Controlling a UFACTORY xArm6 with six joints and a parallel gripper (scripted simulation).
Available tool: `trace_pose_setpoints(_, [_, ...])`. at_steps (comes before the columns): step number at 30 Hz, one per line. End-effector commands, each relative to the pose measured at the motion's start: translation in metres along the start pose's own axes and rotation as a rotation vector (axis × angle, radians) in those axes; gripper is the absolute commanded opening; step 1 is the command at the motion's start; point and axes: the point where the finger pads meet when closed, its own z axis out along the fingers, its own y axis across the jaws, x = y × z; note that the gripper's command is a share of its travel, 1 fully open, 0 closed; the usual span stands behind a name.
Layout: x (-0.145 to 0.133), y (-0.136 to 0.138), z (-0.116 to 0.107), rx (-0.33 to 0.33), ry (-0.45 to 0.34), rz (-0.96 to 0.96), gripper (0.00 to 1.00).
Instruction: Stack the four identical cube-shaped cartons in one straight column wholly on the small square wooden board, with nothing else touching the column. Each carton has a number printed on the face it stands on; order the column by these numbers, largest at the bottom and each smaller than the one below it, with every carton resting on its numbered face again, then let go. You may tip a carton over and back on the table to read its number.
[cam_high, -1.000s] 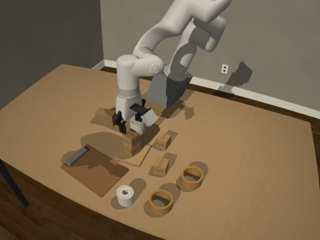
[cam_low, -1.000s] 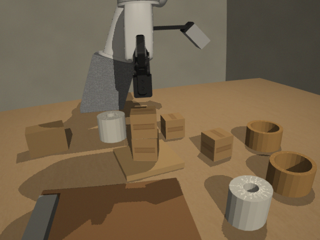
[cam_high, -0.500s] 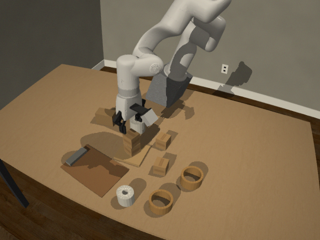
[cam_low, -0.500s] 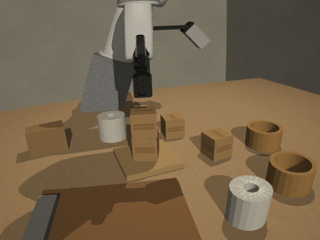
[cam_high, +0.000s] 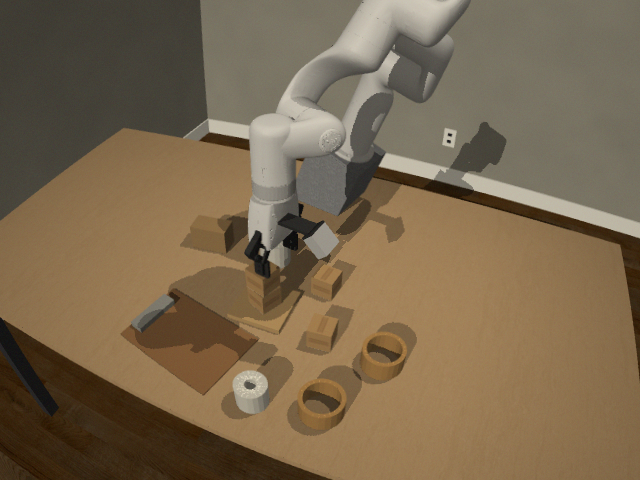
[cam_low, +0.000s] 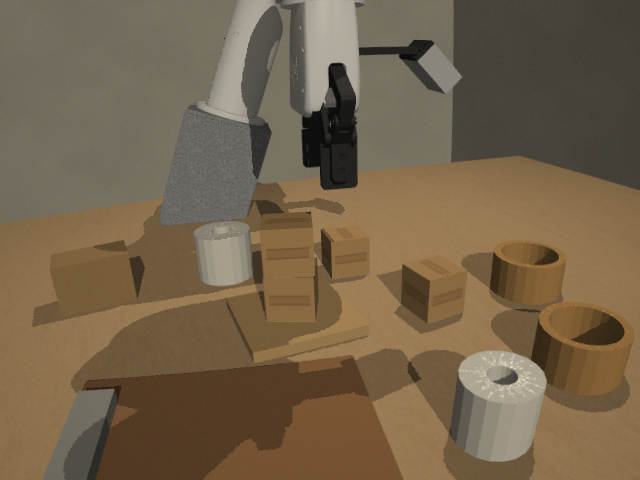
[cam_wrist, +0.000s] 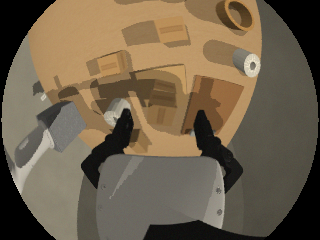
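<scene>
Two cartons stand stacked on the small wooden board (cam_high: 283, 319) (cam_low: 310, 341): a top carton (cam_high: 262, 280) (cam_low: 286, 241) (cam_wrist: 160, 95) on a bottom carton (cam_high: 265, 302) (cam_low: 289, 299). My gripper (cam_high: 260, 264) (cam_low: 326, 175) (cam_wrist: 163, 116) is open and empty, hanging just above the top carton with a gap. A third carton (cam_high: 326, 281) (cam_low: 345, 251) (cam_wrist: 110, 64) stands on the table right of the board. A fourth carton (cam_high: 321, 332) (cam_low: 434, 288) (cam_wrist: 172, 32) stands nearer the wooden rings. No numbers show.
A larger box (cam_high: 211, 231) (cam_low: 93, 277) sits left of the arm. A dark mat (cam_high: 191, 341) (cam_low: 232, 423) with a grey block (cam_high: 152, 312) (cam_low: 82, 439) lies in front. Two white cylinders (cam_low: 222, 252) (cam_high: 251, 391) (cam_low: 496, 413) and two wooden rings (cam_high: 322, 403) (cam_high: 383, 355) (cam_low: 527, 271) (cam_low: 581, 346) stand around.
</scene>
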Motion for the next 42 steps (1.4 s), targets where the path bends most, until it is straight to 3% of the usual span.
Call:
trace_pose_setpoints(1, [0.07, 0.007, -0.009, -0.005, 0.0, -0.234, 1.0])
trace_pose_setpoints(4, [0.111, 0.011, -0.013, -0.006, 0.0, -0.238, 1.0])
trace_pose_setpoints(42, [0.111, 0.011, -0.008, -0.006, 0.001, -0.239, 1.0])
